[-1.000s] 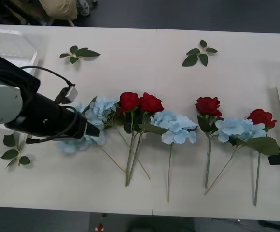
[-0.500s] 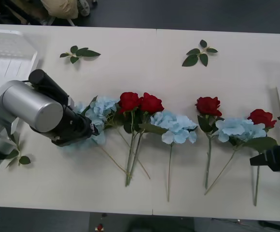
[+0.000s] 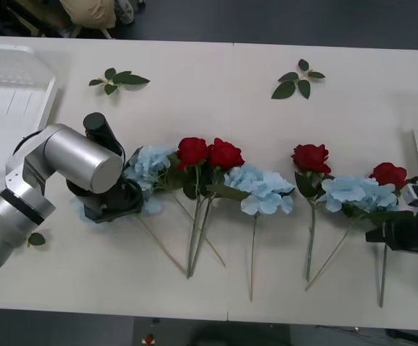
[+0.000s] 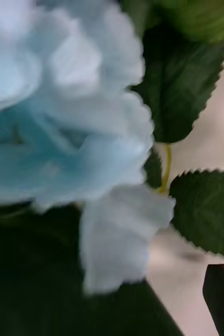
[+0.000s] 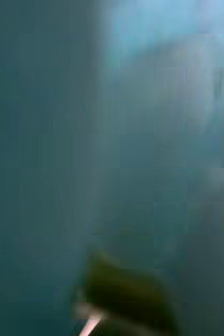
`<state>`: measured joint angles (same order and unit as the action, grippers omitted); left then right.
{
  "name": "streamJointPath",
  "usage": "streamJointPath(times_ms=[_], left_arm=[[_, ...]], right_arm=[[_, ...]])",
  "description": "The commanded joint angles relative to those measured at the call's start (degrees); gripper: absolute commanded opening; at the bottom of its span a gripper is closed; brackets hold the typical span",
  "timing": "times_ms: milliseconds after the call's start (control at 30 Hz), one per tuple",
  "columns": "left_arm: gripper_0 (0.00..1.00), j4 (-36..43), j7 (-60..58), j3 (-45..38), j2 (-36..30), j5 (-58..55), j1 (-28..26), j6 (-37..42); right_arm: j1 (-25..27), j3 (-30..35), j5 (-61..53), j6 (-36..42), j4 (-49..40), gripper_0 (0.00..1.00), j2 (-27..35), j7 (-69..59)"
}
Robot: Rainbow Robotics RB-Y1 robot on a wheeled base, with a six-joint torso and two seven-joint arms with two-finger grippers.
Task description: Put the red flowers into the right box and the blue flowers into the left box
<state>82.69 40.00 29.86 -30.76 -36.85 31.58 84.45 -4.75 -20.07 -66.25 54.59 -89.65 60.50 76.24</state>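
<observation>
Flowers all lie on the table: red flowers (image 3: pixel 210 153), blue flowers (image 3: pixel 261 189); nothing boxed yet. My left gripper (image 3: pixel 108 205) covers one blue head (grip unclear); left box (image 3: pixel 43 108) waits.

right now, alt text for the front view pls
A row of red flowers and blue flowers lies across a white table. The left gripper presses into the leftmost blue one; the right gripper nears the rightmost stems.
</observation>
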Motion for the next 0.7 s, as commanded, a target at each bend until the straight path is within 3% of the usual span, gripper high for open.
streamJointPath(times_ms=[33,67,100,133,200,233,467,700], left_arm=[[0.00,-0.6,-1.7,2.5,-0.4,1.5,2.4,-2.1],[0.00,-0.6,-1.7,2.5,-0.4,1.7,2.5,-2.1],[0.00,-0.6,-1.7,2.5,-0.4,2.0,2.9,-1.9],[0.00,-0.5,-1.6,2.5,-0.4,2.1,3.0,-1.8],[0.00,-0.6,-1.3,2.5,-0.8,2.6,3.7,-1.2],[0.00,-0.5,-1.2,2.5,-1.1,2.7,3.9,-1.0],[0.00,2.9,5.1,-1.3,-4.1,2.2,5.2,4.4],[0.00,10.7,17.8,-12.4,-7.7,-4.9,6.2,14.3]], right_arm=[[-3.7,-3.3,-0.9,-2.5,3.6,0.88,-0.6,-2.4],[-4.0,-3.8,-1.2,-2.9,4.1,0.83,-0.6,-2.5],[-4.8,-5.0,-1.6,-4.0,5.2,0.61,-0.8,-2.5],[-5.2,-5.4,-1.6,-4.2,5.5,0.52,-0.8,-2.5],[-5.8,-6.0,-1.8,-4.5,6.4,0.06,-0.8,-2.4],[-5.9,-6.0,-2.0,-4.5,6.6,0.00,-0.8,-2.3],[-6.0,-5.6,-4.1,-3.6,6.3,0.00,-0.3,-1.9],[-5.9,-5.2,-9.2,-2.6,4.0,0.00,2.0,-1.4]])
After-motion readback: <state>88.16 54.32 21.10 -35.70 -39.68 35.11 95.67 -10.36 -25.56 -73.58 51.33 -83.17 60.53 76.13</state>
